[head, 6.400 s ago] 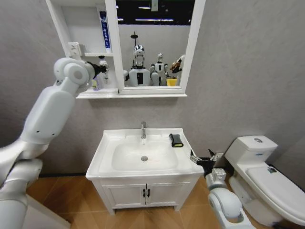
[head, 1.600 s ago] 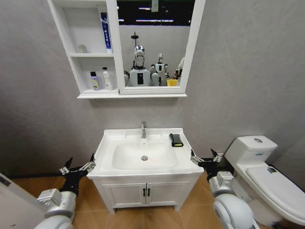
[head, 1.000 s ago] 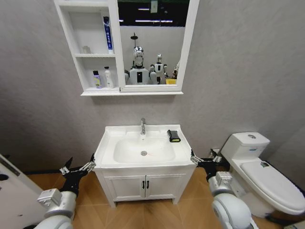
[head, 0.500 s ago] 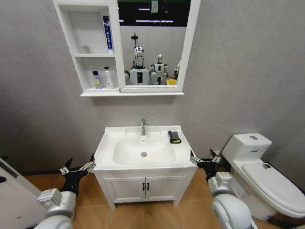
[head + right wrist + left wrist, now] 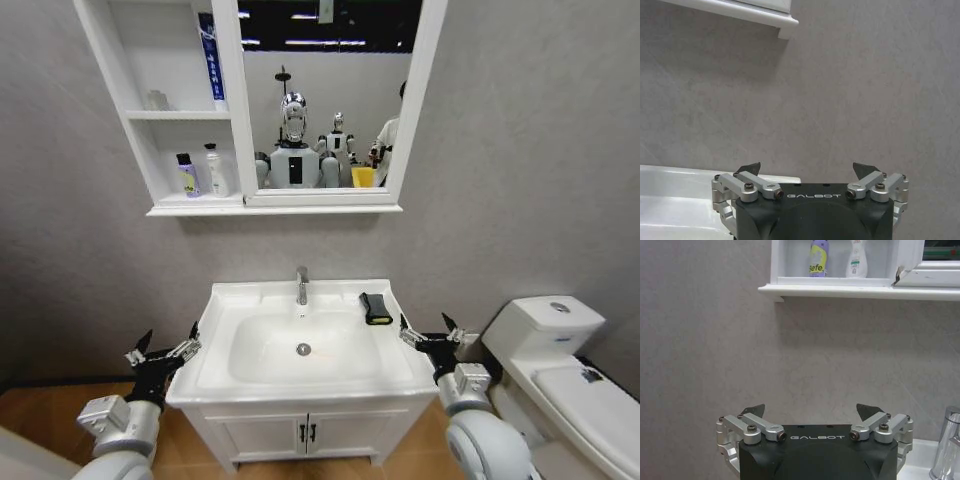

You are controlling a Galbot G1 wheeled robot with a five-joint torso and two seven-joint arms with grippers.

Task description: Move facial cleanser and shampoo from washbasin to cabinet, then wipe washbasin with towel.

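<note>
Two small bottles, one purple and yellow (image 5: 187,175) (image 5: 819,260) and one white (image 5: 213,170) (image 5: 856,259), stand side by side on the cabinet's (image 5: 150,130) lowest open shelf; which is the facial cleanser and which the shampoo I cannot tell. The folded black towel (image 5: 376,308) with a yellow edge lies on the washbasin (image 5: 225,310) rim, right of the chrome tap (image 5: 301,285). My left gripper (image 5: 160,352) (image 5: 811,412) hangs open, low beside the washbasin's left edge. My right gripper (image 5: 432,335) (image 5: 807,170) hangs open by its right edge. Both are empty.
A white toilet (image 5: 560,345) stands close on the right. A blue tube (image 5: 210,60) leans in the cabinet's top shelf. The mirror (image 5: 320,90) reflects robots and a person. A two-door vanity (image 5: 310,435) sits under the washbasin, with grey wall behind.
My left arm has come down from the cabinet shelf to the washbasin's left side, leaving the bottles there. The head view has since shifted, so the camera moved; the towel stays put.
</note>
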